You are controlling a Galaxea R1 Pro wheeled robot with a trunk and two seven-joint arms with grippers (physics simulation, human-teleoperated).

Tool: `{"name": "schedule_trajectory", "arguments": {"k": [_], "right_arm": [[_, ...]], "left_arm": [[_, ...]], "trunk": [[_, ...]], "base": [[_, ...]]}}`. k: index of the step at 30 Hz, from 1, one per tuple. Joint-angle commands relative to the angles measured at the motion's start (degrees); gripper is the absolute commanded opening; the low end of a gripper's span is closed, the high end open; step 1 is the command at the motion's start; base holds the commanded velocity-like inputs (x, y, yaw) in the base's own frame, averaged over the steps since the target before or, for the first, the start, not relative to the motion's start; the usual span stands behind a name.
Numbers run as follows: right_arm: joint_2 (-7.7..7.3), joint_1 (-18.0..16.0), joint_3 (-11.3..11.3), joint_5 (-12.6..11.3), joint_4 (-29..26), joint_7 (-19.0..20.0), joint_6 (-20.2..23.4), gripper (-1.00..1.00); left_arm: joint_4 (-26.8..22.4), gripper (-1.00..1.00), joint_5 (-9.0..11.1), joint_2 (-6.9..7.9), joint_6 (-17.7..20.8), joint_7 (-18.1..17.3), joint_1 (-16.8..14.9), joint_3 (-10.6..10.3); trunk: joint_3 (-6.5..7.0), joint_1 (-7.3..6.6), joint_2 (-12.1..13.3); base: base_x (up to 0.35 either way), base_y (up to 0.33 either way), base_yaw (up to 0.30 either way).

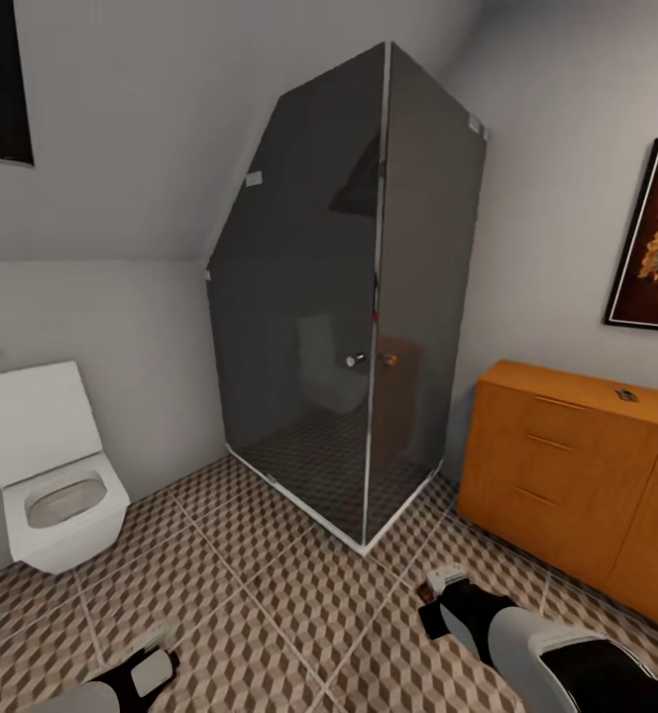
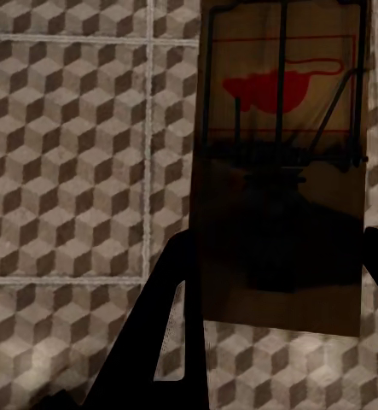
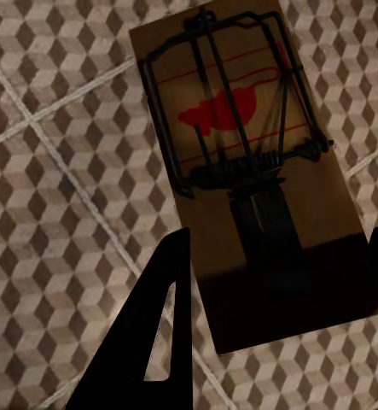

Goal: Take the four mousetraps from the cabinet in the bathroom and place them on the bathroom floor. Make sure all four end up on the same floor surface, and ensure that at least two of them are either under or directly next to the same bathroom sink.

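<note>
At the far left of the head view a white square toilet [image 1: 56, 480] with its lid raised stands against the left wall. Near it, at the bottom edge, the left gripper [image 1: 151, 665] hangs low over the bathroom floor [image 1: 270, 594], tiles printed with brown, beige and white cubes. In the left wrist view its dark fingers [image 2: 167, 325] stand at either side of a mousetrap [image 2: 278, 171], a brown wooden slab with a red mouse print and a dark wire bar and spring, held up above the tiles; the slab fills the gap from one finger to the other, so the gripper looks closed on it.

In the middle, a dark smoked-glass shower cubicle [image 1: 349, 297] rises in the far corner under the sloping ceiling, a chrome knob [image 1: 353, 360] on its door.

To the right, the right gripper [image 1: 438, 586] reaches forward low over the floor. The right wrist view shows its fingers [image 3: 154, 333] flanking a second mousetrap [image 3: 240, 171], tilted, gripped the same way above the tiles.

Farther right the orange-brown cabinet [image 1: 567, 475] stands against the right wall, drawers closed. A small dark object [image 1: 625, 394] lies on its top, too small to identify. A framed picture [image 1: 656, 238] hangs above.
</note>
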Motion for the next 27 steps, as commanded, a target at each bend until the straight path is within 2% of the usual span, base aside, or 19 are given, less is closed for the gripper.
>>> {"name": "schedule_trajectory", "arguments": {"k": [1,27], "right_arm": [[0.02,-0.1,0.1,0.6,0.1,0.0,0.1,-1.0],[-0.02,-0.1,0.1,0.6,0.1,0.0,0.1,-1.0]], "left_arm": [[0.0,-1.0,-0.2,-0.01,-0.1,0.1,0.0,0.4],[0.0,-1.0,-0.2,0.18,0.1,0.1,0.0,0.4]], "trunk": [[-0.03,0.0,0.0],[0.95,0.0,0.0]], "base": [[0.0,0.0,0.269],[0.0,0.0,0.269]]}}
